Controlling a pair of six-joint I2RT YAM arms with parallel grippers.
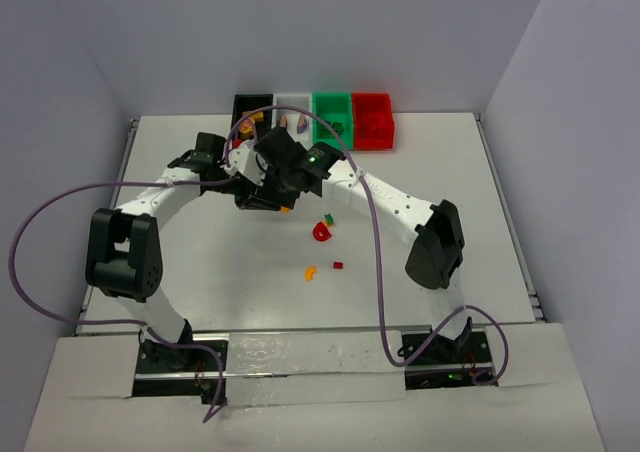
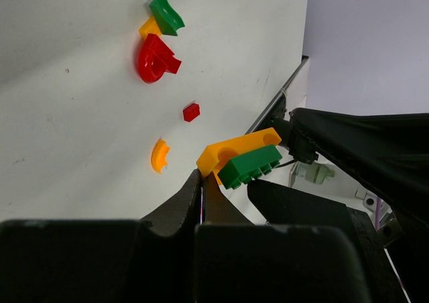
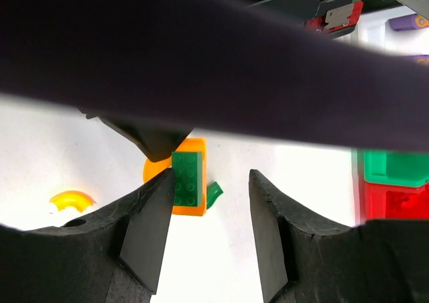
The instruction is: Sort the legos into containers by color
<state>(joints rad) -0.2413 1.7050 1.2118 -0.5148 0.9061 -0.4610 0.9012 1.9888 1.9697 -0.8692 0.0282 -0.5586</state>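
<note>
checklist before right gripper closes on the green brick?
1. Left gripper clamped on orange piece: ok.
2. Green brick attached to orange piece: ok.
3. Green brick between right gripper fingers: ok, but off-centre, against one finger.
4. Right jaws shut on the brick: not ok, gap on one side.
5. Red curved piece clear of both arms: ok.
6. Free path to green bin: cannot tell, arms crowd in front of it.

Robotics lab enclosure, plain pale walls (image 1: 300, 32), white table (image 1: 450, 172), bolted robot arms (image 1: 125, 252)
</note>
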